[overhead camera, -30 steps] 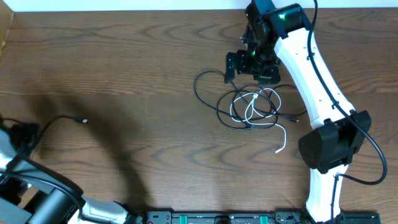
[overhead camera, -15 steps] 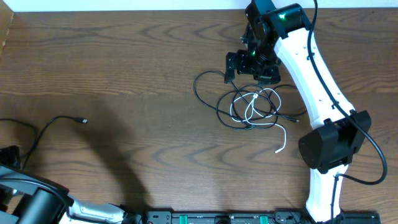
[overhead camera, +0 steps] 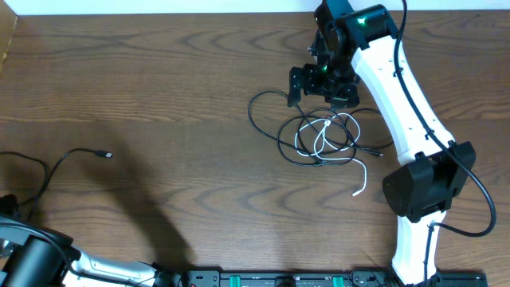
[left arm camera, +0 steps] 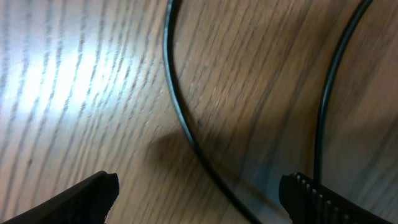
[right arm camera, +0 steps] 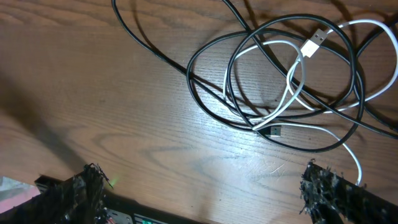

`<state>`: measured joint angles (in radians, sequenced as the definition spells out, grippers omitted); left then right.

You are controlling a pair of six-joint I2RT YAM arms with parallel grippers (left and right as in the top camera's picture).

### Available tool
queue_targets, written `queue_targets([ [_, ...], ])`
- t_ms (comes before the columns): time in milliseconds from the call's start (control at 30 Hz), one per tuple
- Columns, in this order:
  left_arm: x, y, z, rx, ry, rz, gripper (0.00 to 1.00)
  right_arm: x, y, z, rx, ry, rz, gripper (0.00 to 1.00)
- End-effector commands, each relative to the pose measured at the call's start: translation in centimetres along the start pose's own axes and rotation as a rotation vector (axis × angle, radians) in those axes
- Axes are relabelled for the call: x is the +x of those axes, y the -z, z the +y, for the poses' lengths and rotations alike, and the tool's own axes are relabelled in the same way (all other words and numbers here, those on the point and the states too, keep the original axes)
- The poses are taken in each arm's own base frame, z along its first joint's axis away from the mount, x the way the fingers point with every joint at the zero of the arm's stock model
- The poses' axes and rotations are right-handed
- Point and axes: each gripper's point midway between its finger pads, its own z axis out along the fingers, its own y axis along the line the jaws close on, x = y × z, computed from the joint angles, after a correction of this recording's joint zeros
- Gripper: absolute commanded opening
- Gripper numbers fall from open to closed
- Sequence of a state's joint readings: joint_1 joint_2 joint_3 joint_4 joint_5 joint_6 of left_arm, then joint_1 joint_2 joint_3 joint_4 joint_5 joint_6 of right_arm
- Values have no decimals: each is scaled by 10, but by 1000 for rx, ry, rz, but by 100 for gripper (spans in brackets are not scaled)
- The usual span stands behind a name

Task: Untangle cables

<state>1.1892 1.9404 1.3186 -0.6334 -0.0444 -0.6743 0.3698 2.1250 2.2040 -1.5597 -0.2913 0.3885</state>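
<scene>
A tangle of black cable (overhead camera: pixel 288 150) and white cable (overhead camera: pixel 322 137) lies right of centre in the overhead view. My right gripper (overhead camera: pixel 320 88) hovers open just behind it, touching nothing. In the right wrist view the black loops (right arm camera: pixel 211 46) cross the white cable (right arm camera: pixel 292 84) with its white plug (right arm camera: pixel 314 42), above my open right gripper (right arm camera: pixel 205 198). A separate black cable (overhead camera: pixel 60 159) lies at the far left. In the left wrist view that black cable (left arm camera: pixel 183 121) runs between the fingers of my open left gripper (left arm camera: pixel 199 199), ungripped.
The white cable's loose end (overhead camera: pixel 358 186) trails toward the front beside the right arm's elbow. A small black plug (overhead camera: pixel 104 154) ends the left cable. The white back wall runs along the table's far edge.
My left arm has pulled back toward the lower left corner, mostly out of the overhead view. The left black cable stays on the table. The right arm and tangle have not moved.
</scene>
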Motion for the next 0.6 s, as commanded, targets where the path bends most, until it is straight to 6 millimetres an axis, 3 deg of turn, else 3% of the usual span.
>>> queue_targets([
  [0,3,-16,4,-31,2,9,86,3,14,5,-12,27,-33,99],
  [233,8,-33,7,-54,-1,34,67,3,14,5,-12,27,-33,99],
  [367,7,-37,6,-51,-1,30,62,3,14,5,-12,27,-33,99],
  [567,7,-37,6,-51,-25,31,20,3,14,5,-12,27,-33,99],
])
